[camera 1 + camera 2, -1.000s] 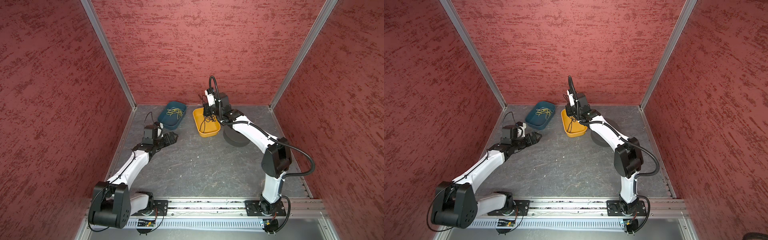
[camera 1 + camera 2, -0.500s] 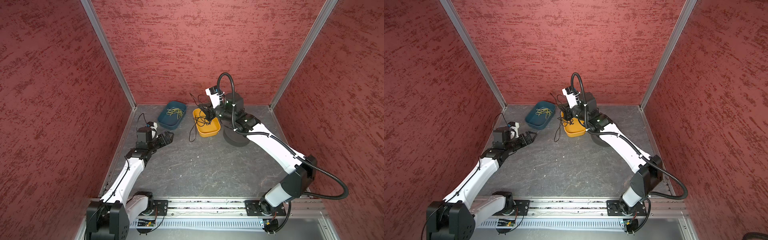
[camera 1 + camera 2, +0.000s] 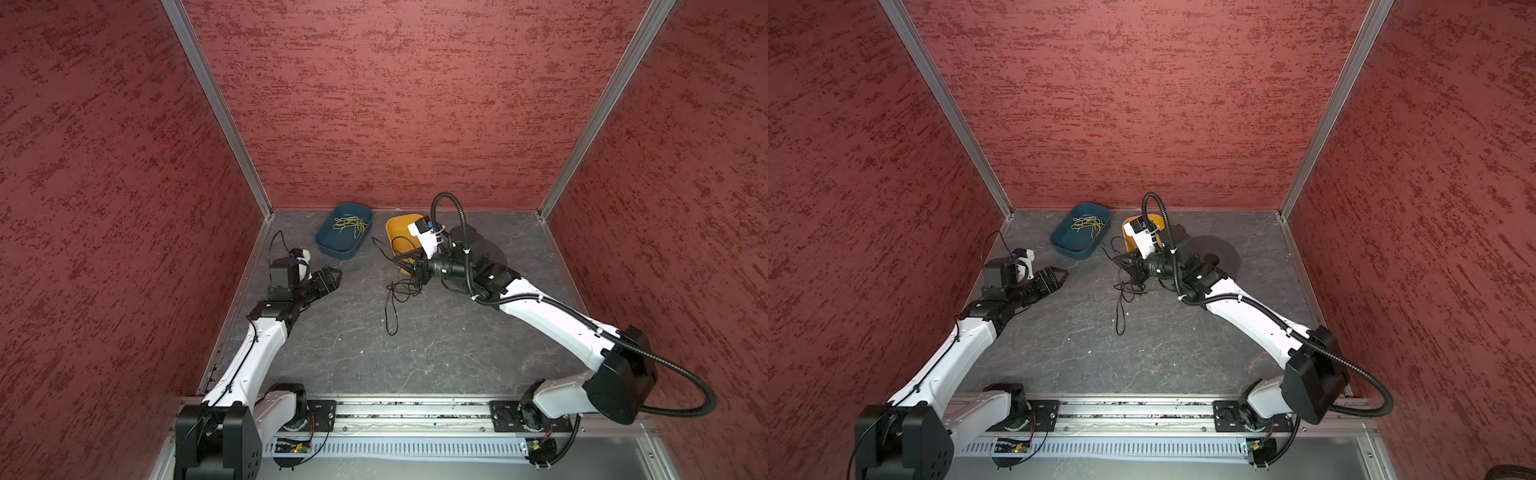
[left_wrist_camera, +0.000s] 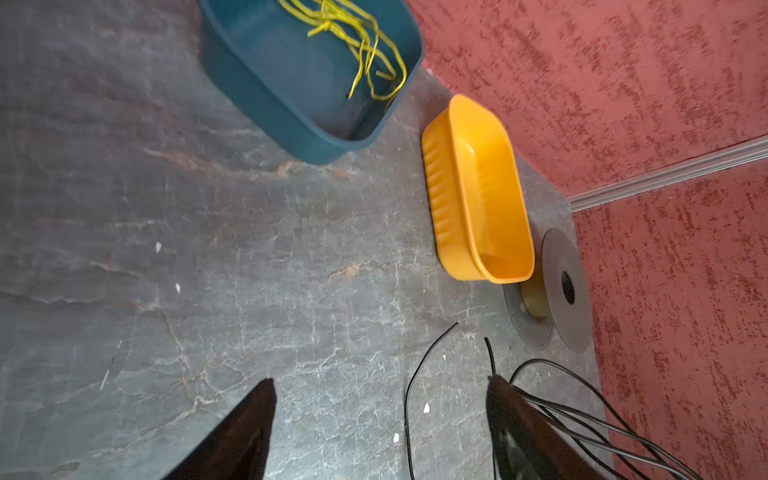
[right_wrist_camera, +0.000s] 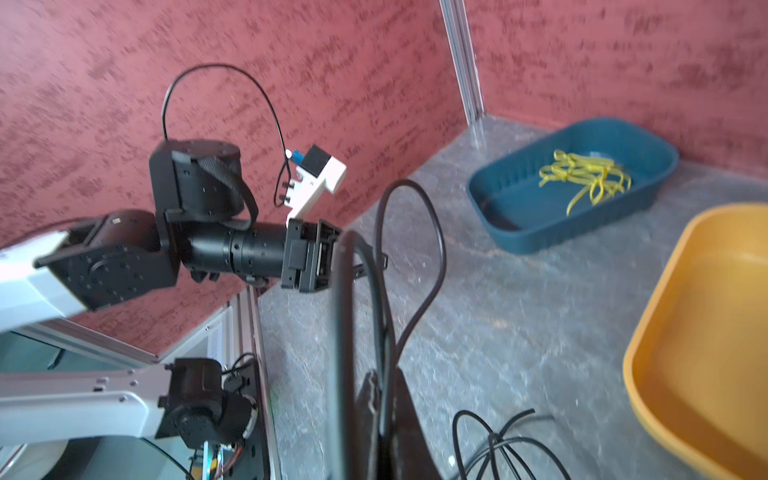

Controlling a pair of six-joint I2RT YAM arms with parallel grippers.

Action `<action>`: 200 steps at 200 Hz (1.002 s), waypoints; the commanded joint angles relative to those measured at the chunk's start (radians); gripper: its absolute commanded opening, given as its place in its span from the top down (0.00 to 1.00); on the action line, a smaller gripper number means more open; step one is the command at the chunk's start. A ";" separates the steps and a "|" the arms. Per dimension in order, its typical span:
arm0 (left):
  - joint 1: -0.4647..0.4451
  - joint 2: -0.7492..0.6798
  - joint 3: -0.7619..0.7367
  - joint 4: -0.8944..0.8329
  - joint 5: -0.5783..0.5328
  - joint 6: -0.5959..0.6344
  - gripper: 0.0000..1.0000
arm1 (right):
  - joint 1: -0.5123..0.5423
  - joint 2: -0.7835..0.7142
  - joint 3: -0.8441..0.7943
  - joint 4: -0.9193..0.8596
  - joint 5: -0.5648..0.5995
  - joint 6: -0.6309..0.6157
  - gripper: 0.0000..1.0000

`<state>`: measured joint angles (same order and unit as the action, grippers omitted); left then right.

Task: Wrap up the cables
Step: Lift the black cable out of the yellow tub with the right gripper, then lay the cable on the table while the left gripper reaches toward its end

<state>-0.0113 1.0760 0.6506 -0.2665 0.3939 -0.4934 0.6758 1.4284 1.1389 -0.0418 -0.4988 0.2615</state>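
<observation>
**Right gripper** (image 3: 409, 270): clamped shut on a tangled bunch of thin black cables (image 3: 399, 286), with several strands pinched between the fingertips.

**Right arm:** stretched forward from the rail and bent inward at the elbow. Wrist about level, gripper aimed toward the left arm. Held high over the table (image 3: 353, 345), just in front of the orange tub (image 3: 399, 226).

**Left gripper** (image 3: 332, 275): spread wide and empty. Fingers (image 4: 249, 432) well apart, touching nothing.

**Left arm:** reaching up along the left wall, wrist about level. Gripper aimed toward the cables and well apart from them, near the blue tub (image 3: 338, 247) that holds the yellow-green strands (image 3: 351, 224).

**Cables:** gathered at the right gripper, between the two grippers and far nearer the right one.
- Loose loops spilling just below the fingertips.
- One long doubled strand trailing from the bunch toward the rail side, long axis roughly front to back in both top views.
- Two free ends in the left wrist view, pointing toward the orange tub and the spool (image 4: 567, 291).
- Contact with the table not clear.

**Spool:** grey, standing on one flange just beside the end of the orange tub.
</observation>
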 commanded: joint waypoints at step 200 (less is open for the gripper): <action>-0.505 0.563 0.272 0.008 -0.257 0.082 0.43 | -0.009 -0.279 -0.440 -0.205 0.668 0.074 0.42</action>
<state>-0.4850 1.5814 0.8494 -0.2214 0.2176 -0.4625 0.6746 1.1912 0.7078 -0.2344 0.0967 0.3038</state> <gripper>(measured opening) 0.569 0.521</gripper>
